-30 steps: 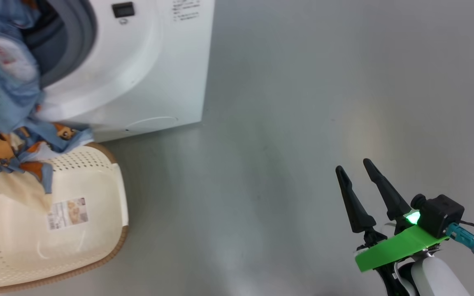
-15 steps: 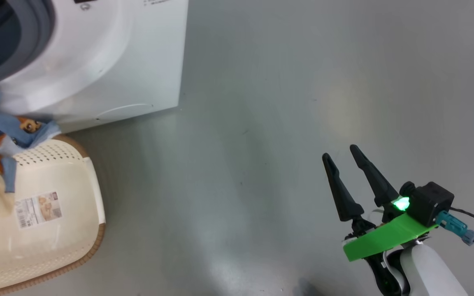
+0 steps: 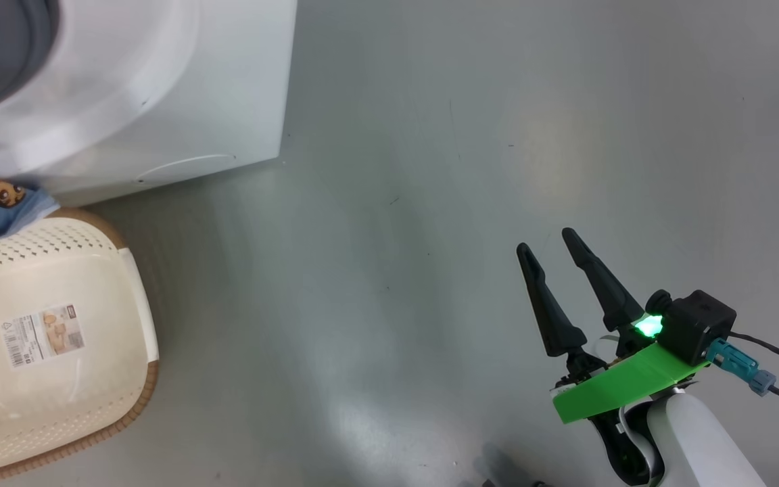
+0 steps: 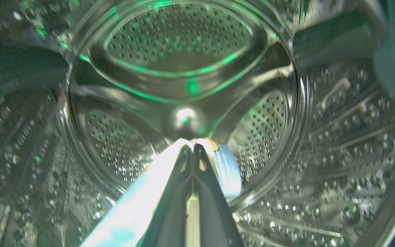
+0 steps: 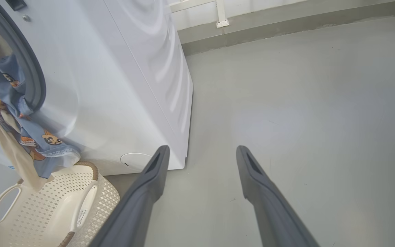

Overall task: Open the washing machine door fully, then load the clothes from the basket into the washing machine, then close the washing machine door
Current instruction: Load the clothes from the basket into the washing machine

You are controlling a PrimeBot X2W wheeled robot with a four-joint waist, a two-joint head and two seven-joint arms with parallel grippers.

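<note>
Some clothes (image 4: pixel 225 168) tight in the left pincer (image 4: pixel 193 149), inside the drum (image 4: pixel 180 37).

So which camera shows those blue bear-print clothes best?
Right wrist view: the light-blue bear-print clothes hang from the white washing machine's opening toward the cream perforated basket. The head view catches a scrap at its left edge; the left wrist view, a strip pinched in the left tool.
</note>
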